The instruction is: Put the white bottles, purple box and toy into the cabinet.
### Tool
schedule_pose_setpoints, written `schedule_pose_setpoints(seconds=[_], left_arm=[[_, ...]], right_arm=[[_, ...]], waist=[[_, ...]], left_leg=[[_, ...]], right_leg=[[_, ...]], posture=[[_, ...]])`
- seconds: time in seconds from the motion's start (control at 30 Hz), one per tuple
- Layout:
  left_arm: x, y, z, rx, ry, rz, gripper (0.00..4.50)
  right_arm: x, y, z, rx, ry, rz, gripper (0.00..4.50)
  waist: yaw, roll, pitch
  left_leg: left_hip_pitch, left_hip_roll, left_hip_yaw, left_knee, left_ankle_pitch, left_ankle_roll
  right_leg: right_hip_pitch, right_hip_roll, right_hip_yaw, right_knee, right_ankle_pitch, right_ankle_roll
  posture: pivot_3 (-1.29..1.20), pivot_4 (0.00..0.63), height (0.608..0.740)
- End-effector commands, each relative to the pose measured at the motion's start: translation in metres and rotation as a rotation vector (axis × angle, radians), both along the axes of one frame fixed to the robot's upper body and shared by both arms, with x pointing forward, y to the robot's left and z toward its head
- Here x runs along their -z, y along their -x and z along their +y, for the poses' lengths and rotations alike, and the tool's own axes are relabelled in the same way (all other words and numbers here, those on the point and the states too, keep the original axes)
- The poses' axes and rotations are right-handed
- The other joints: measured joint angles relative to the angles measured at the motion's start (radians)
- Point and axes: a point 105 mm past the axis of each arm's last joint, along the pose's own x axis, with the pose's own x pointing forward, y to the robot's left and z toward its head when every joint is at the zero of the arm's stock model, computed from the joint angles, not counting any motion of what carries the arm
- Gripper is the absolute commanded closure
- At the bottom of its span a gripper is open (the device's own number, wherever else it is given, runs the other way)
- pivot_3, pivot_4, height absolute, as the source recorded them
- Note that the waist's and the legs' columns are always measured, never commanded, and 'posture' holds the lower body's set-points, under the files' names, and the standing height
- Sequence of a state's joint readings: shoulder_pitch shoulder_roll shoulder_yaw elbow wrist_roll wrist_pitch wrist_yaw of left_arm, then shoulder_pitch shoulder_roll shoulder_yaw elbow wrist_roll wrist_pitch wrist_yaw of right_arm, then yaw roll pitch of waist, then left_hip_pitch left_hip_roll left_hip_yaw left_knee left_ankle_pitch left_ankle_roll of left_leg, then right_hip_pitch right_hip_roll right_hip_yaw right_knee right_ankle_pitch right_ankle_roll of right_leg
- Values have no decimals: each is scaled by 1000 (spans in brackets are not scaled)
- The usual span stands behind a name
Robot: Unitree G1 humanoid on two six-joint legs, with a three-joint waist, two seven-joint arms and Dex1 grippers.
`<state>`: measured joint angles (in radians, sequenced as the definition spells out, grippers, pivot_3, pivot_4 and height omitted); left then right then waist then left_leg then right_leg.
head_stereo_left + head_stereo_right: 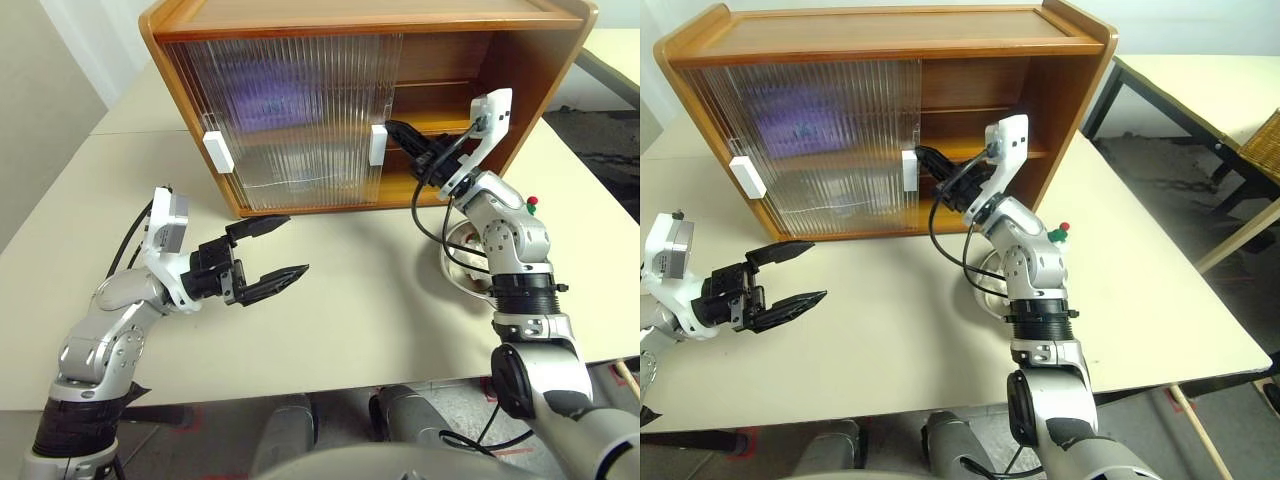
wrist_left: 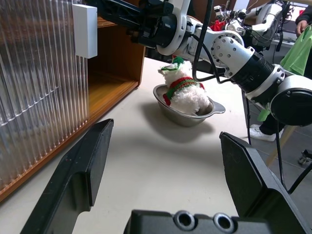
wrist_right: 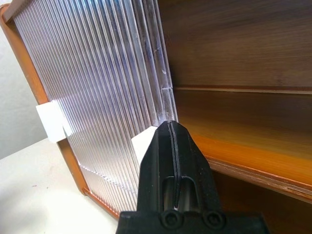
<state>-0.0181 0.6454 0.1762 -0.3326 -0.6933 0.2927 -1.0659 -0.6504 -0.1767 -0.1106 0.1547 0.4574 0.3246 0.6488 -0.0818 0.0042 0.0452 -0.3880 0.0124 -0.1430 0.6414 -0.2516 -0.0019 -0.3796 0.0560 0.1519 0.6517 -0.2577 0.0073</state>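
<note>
The large wooden two-shelf cabinet [image 1: 340,100] with ribbed translucent sliding doors stands at the back of the pale tabletop [image 1: 360,300]. Both doors are pushed to the cabinet's left half, each with a white rectangular handle [image 1: 377,145], so its right half stands open. The open part of the upper shelf and the floor below it are bare wood. Behind the ribbed doors a purple blur [image 1: 265,95] shows in the upper compartment; what it is cannot be made out.

In front of the cabinet's open half, a round steel bowl [image 2: 187,109] sits on the tabletop and holds the small fluffy white plush toy [image 2: 184,90] with red-and-green scarf and hat, upright inside it.

The right tool [image 1: 398,130] has its black fingers pressed together, holding nothing, its tip just beside the inner door's handle at the edge of the cabinet's opening. The left tool [image 1: 275,250] is spread wide and empty, well in front of the cabinet's closed half above the tabletop.
</note>
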Motion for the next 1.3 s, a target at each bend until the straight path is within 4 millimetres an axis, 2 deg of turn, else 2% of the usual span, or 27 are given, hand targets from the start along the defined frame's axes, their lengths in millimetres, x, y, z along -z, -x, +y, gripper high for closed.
schedule_pose_setpoints(seconds=[0.03,0.17,0.3,0.33,0.4,0.53,0.73,0.77,0.9,1.1,1.3], left_arm=[[3,0,-3,7,-12,6,0],[3,1,-4,9,-11,8,0],[1,0,-5,11,-11,4,0],[1,0,-5,11,-11,3,0],[0,-1,-5,11,-12,3,0],[1,-2,-4,11,-14,3,0],[0,-3,-4,18,-16,2,0],[0,-4,-5,19,-16,2,0],[-1,-4,-6,25,-18,1,0],[-2,-5,-4,28,-25,2,0],[-3,-5,-5,39,-30,5,0]], right_arm=[[-6,3,9,-37,5,-10,4452],[-6,1,-2,-9,23,-10,4452],[0,1,-32,23,73,27,4452],[3,4,-43,10,89,52,4298],[7,14,-58,-40,105,99,3850],[13,35,-96,-83,167,188,2439],[14,47,-147,5,225,266,215],[13,48,-154,28,228,272,48],[16,55,-176,77,256,314,48],[32,72,-197,98,223,445,48],[41,79,-216,169,195,491,48]], waist=[[0,0,0],[1,0,0],[9,0,0],[14,0,0],[25,-1,0],[30,-1,1],[25,-2,1],[25,-2,1],[26,-2,1],[26,-2,1],[24,-2,1]], left_leg=[[0,0,0,0,0,0],[0,0,0,-1,0,0],[-1,0,0,0,0,0],[-2,0,0,0,0,0],[-3,0,0,0,0,-1],[-3,0,3,1,1,-2],[0,0,9,1,1,-2],[1,0,10,1,1,-2],[1,0,10,2,2,-1],[1,-1,10,2,2,-1],[1,-1,11,2,2,-1]], right_leg=[[0,0,0,0,0,0],[-1,0,0,1,0,0],[-1,0,0,0,0,0],[-1,0,0,0,0,0],[-1,-1,0,0,-1,0],[0,-1,0,0,-5,-3],[2,0,2,0,-4,1],[4,0,3,0,-5,1],[4,0,4,0,-9,3],[5,0,4,0,-9,3],[5,0,5,0,-10,5]], posture=[[-79,77,740],[-79,76,740],[-85,74,740],[-85,74,740],[-85,74,740],[-85,74,740],[-107,71,740],[-107,71,740],[-112,68,740],[-115,66,740],[-126,65,740]])
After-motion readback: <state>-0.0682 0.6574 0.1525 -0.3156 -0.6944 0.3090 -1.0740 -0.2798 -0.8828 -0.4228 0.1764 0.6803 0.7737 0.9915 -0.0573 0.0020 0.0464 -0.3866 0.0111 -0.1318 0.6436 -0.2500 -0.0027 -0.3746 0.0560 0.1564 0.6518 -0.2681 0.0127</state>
